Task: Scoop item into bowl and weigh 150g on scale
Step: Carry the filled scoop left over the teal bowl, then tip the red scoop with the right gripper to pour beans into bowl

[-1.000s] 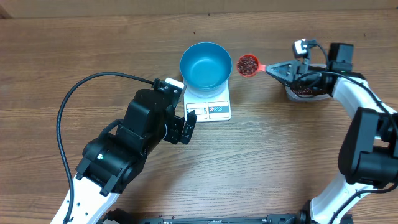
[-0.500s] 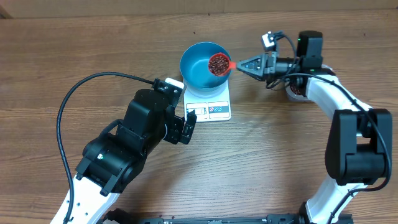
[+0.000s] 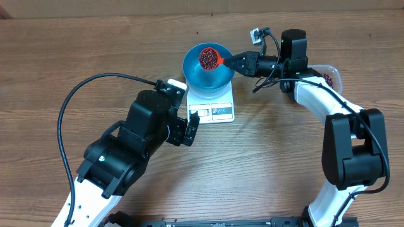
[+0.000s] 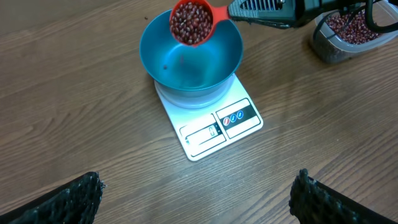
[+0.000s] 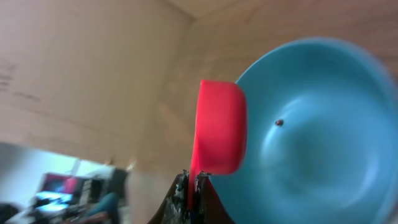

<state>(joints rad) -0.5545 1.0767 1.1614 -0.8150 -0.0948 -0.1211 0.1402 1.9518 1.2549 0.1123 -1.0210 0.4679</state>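
Note:
The blue bowl [image 3: 203, 79] stands on the white scale [image 3: 214, 110], its display edge toward my left arm. My right gripper [image 3: 235, 61] is shut on the handle of a red scoop [image 3: 209, 58], which is heaped with dark red-brown beans and hangs level over the bowl's far side. In the right wrist view the scoop [image 5: 221, 134] is seen side-on beside the bowl [image 5: 317, 130], which holds a single bean [image 5: 279, 122]. My left gripper [image 4: 198, 176] stands open over bare wood near the scale [image 4: 214, 124], holding nothing.
A clear tub [image 4: 348, 31] with more beans sits right of the scale, partly hidden under my right arm in the overhead view. A black cable [image 3: 69, 107] loops over the table to the left of my left arm.
My right gripper has carried the loaded scoop leftward from beside the tub to above the bowl. The left arm has not moved.

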